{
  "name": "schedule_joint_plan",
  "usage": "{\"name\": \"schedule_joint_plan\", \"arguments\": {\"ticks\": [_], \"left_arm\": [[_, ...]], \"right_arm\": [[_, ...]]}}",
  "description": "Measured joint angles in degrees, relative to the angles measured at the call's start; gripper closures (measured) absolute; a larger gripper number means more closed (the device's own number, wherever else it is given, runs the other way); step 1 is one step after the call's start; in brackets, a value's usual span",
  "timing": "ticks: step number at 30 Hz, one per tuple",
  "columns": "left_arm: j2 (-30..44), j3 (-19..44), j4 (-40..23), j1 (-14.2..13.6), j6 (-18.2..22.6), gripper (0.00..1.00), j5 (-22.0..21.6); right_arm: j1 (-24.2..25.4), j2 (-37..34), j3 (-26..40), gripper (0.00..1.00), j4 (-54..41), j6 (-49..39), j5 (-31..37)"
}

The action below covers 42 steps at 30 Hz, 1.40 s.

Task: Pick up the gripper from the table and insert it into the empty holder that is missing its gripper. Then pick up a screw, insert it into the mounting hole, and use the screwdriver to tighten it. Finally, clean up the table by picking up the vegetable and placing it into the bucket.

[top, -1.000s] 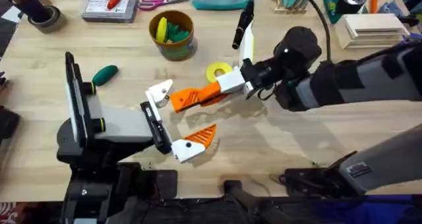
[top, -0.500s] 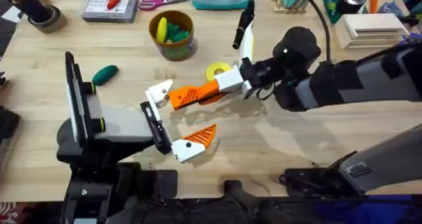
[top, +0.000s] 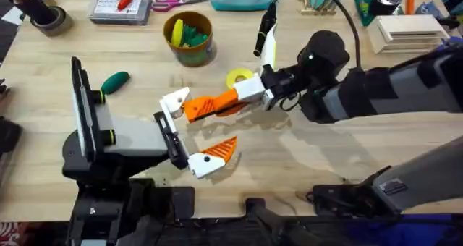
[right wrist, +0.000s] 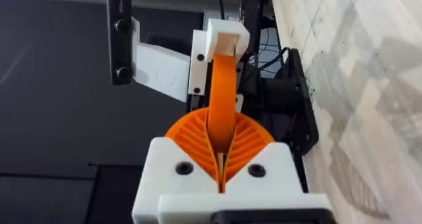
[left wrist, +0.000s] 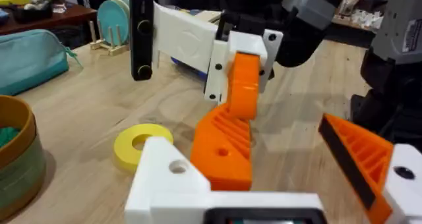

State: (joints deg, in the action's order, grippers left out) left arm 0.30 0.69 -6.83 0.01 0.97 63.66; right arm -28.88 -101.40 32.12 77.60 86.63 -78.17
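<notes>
Clamped between the orange ribbed pads of the right gripper, the orange gripper piece is held level above the table, its free end brought up against the bare white holder on the left arm. From the right wrist camera the piece is seen running straight out from the closed pads to the holder, where its far end meets the white mount. From the left wrist camera the same piece is seen just beside the holder, though whether it is seated there cannot be told.

The left gripper is spread wide: the bare holder forms its one finger, and its other finger, white with an orange ribbed tip, is carried well apart from it, on the near side of the orange piece. Nothing is gripped between them.

A yellow flat ring lies on the table just behind the orange piece, close to the right gripper. The dark green vegetable lies on the table well to the left of the holder. The olive-yellow bucket, with yellow and green items inside, stands behind the holder, farther back on the table. Whether the screwdriver is among the things at the back cannot be told.
</notes>
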Motion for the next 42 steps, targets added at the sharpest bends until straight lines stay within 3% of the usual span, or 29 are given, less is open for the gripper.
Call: {"name": "schedule_joint_plan", "arguments": {"ticks": [42], "left_arm": [[0.0,0.0,0.0,0.02,-1.04,0.015,-0.22]], "right_arm": [[-2.62,-4.1,3.81,0.993,1.02,2.97,3.8]]}}
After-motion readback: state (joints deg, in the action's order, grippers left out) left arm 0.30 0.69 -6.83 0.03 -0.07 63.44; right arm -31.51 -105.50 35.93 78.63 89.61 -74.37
